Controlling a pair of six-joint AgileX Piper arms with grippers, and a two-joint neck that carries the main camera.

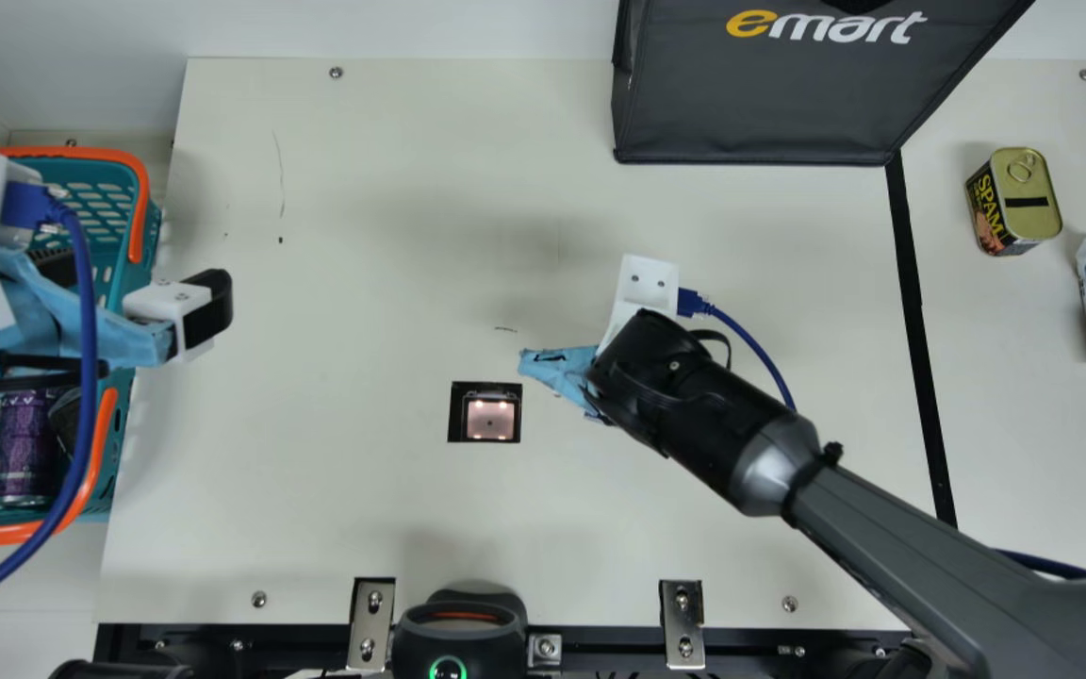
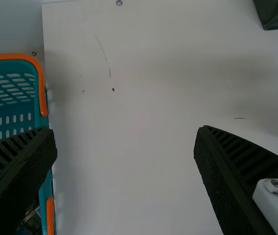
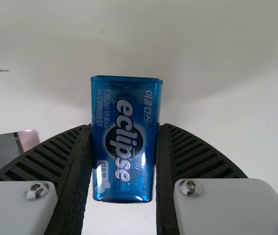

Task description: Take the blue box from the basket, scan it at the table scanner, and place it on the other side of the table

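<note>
Your right claw was clamped on the blue box, both ribbed fingers pressed against its sides, above the table near the table scanner. Your left claw hung by the teal basket's inner edge, its fingers wide apart.

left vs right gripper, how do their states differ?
Left gripper is open and empty; right gripper is shut on the blue box. Left gripper hangs over the basket's edge; right gripper is near the scanner. Both have black ribbed fingers.
</note>
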